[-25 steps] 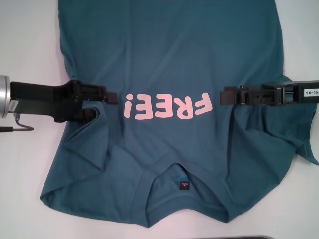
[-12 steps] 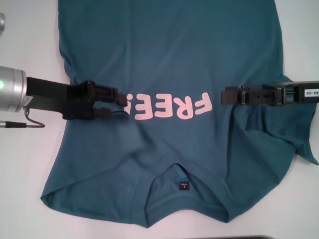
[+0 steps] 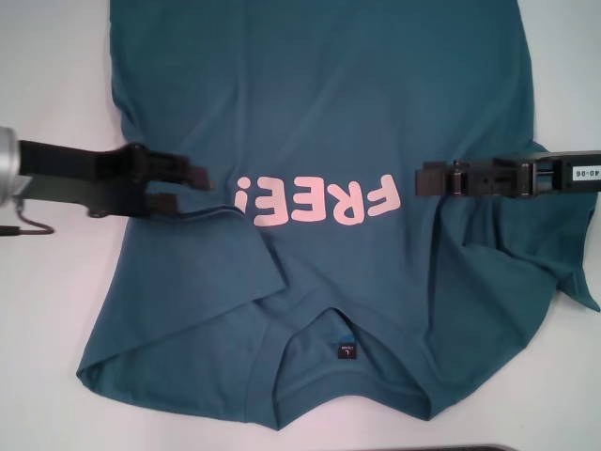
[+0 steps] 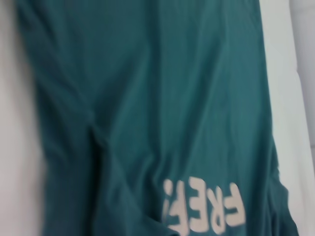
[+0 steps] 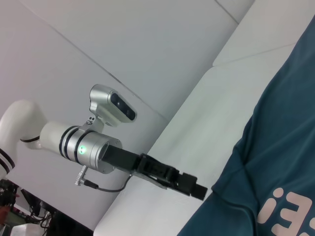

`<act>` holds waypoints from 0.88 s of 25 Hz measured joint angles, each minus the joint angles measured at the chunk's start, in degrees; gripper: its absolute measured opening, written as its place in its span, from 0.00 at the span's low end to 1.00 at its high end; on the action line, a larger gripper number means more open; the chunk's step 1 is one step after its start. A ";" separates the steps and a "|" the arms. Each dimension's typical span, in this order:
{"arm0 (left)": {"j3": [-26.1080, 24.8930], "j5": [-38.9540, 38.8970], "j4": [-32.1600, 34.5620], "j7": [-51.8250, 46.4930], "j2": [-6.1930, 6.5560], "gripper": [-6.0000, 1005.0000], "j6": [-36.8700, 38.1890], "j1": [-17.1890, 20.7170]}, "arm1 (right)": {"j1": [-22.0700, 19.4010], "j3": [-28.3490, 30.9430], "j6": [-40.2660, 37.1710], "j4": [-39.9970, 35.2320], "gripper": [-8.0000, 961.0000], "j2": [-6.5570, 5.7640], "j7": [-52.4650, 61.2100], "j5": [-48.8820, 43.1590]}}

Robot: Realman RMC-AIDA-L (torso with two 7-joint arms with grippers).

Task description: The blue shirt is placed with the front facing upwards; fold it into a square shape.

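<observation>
blue shirt (image 3: 319, 141) is spread front-up; left gripper (image 3: 194, 191) is held open at its edge; right gripper (image 3: 421, 180) state cannot be told.

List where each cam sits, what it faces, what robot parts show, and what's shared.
Head: above, looking down at the blue shirt on the white table; left gripper and right gripper both show.
Left wrist: on the left arm, facing the shirt; no robot parts visible.
Right wrist: on the right arm, looking across the table at the left gripper.
Shared: pink FREE! lettering in all three.
</observation>
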 joint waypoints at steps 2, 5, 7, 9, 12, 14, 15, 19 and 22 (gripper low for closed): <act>-0.30 0.08 0.15 -0.11 0.38 0.65 -0.11 0.34 | 0.02 0.00 0.00 0.00 0.89 0.00 0.02 0.00; -1.16 0.43 0.99 -0.31 1.17 0.65 -1.24 1.44 | 0.00 0.00 -0.02 0.00 0.89 0.00 0.02 0.00; -1.18 0.79 1.41 -0.49 1.33 0.65 -2.62 2.01 | -0.01 0.00 -0.03 0.00 0.89 0.00 0.03 0.00; -0.87 1.07 2.04 -0.55 1.31 0.64 -4.09 2.32 | 0.01 0.00 -0.04 0.00 0.89 0.00 0.05 0.00; -0.21 1.48 3.41 -0.34 1.11 0.64 -5.83 2.14 | 0.04 0.00 -0.04 0.00 0.88 0.00 0.06 0.00; 0.40 2.17 3.92 -0.35 0.97 0.64 -6.90 1.93 | 0.03 0.00 -0.04 0.00 0.88 0.01 0.07 0.00; 0.70 2.47 4.09 -0.37 0.87 0.64 -7.31 1.83 | 0.02 0.00 -0.04 0.00 0.88 0.00 0.08 0.00; 0.96 2.67 4.80 -0.28 0.42 0.64 -8.41 1.46 | -0.18 0.00 -0.04 0.00 0.88 -0.01 0.09 0.00; 1.01 2.74 5.65 -0.22 0.25 0.64 -9.52 0.72 | -0.21 0.00 -0.03 0.00 0.88 -0.05 0.09 0.00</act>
